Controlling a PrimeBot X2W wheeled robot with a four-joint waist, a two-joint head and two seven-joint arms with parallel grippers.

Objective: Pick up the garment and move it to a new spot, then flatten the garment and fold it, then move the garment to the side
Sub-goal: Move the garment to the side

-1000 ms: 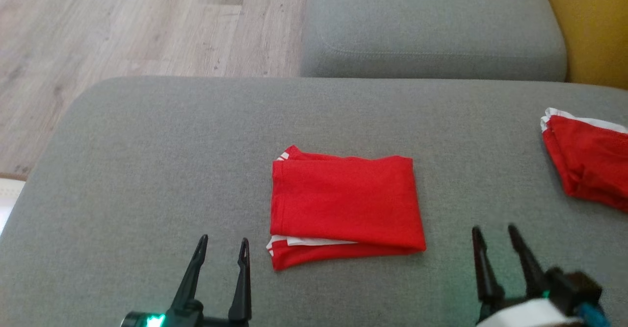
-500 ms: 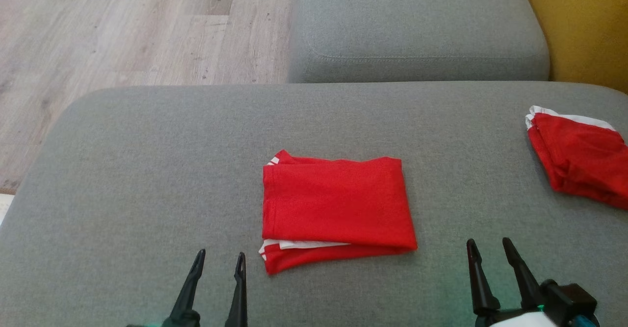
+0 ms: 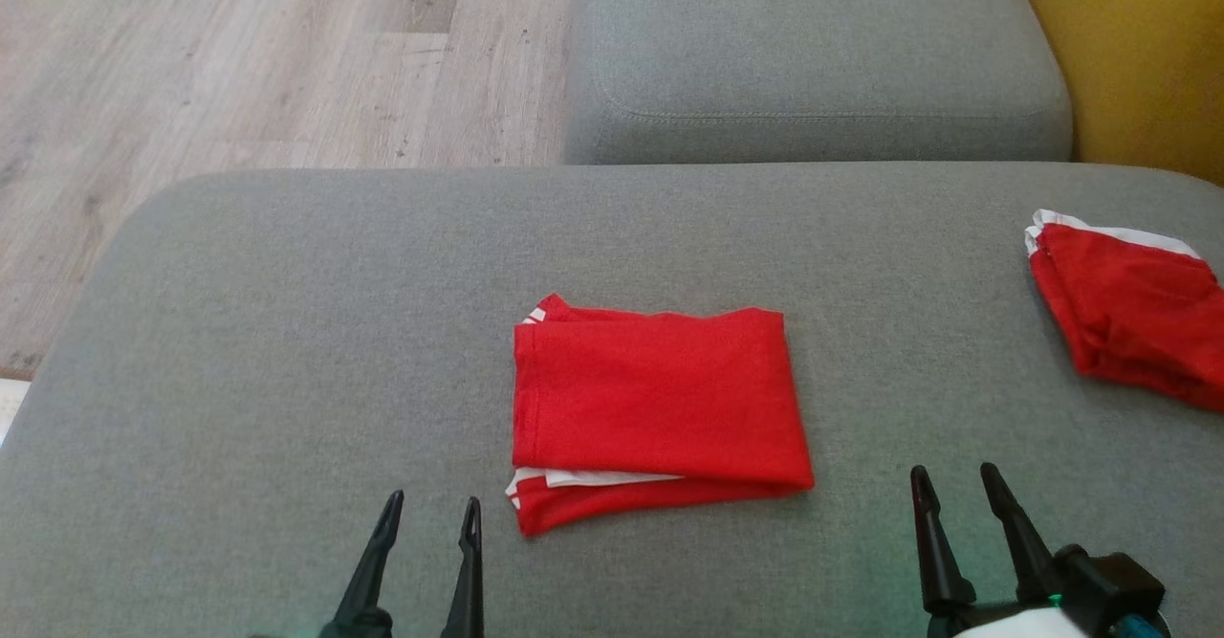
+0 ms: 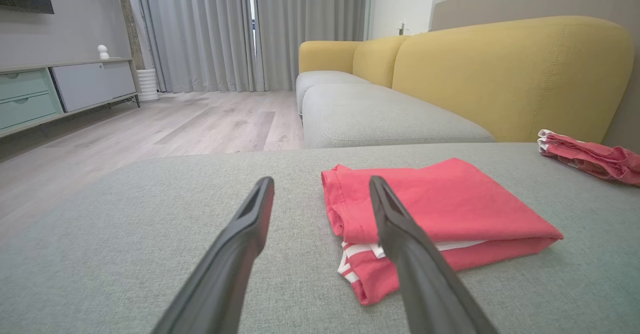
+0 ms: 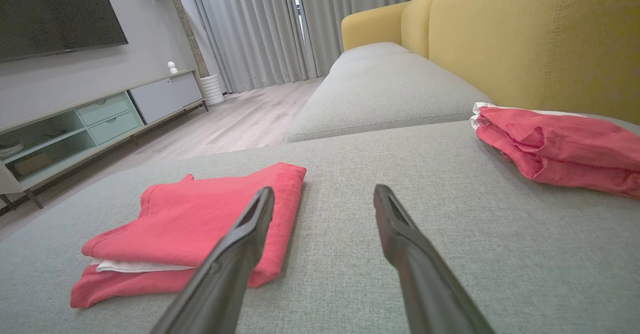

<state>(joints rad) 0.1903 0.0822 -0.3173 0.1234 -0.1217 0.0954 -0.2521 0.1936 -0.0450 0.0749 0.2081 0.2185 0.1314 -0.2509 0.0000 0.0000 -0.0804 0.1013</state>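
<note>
The left pincer (image 3: 434, 499) hangs low over the grey seat cushion (image 3: 268, 332), its two dark fingers apart with nothing between them; the right pincer (image 3: 954, 470) stands the same way farther along the same cushion, fingers spread and empty; neither touches any cloth.

The folded red garment (image 3: 660, 399) lies flat on the cushion between the two pincers, a little ahead of their tips; it is just beside the left pincer, on that pincer's right; its nearest corner, where white stripes peep from under the top layer, sits close to that pincer's right finger (image 4: 397, 234); in the head view a thin strip of bare cushion shows between the two. From the right pincer the garment lies ahead and to the left, with a wider strip of cushion between them.

A second red cloth (image 3: 1124, 313) with a white edge lies bunched ahead of the right pincer and off to its right, well apart from the folded garment and near the yellow backrest (image 3: 1138, 45).

Straight ahead of both pincers, past the edge of the seat, comes another grey cushion (image 3: 813, 55); ahead and to the left of the left pincer is pale wooden floor (image 3: 239, 64). Far beyond the fingers, the wrist views show grey curtains (image 4: 250, 28), a low cabinet with drawers (image 4: 50, 93) and a dark screen (image 5: 55, 13) on the wall.
</note>
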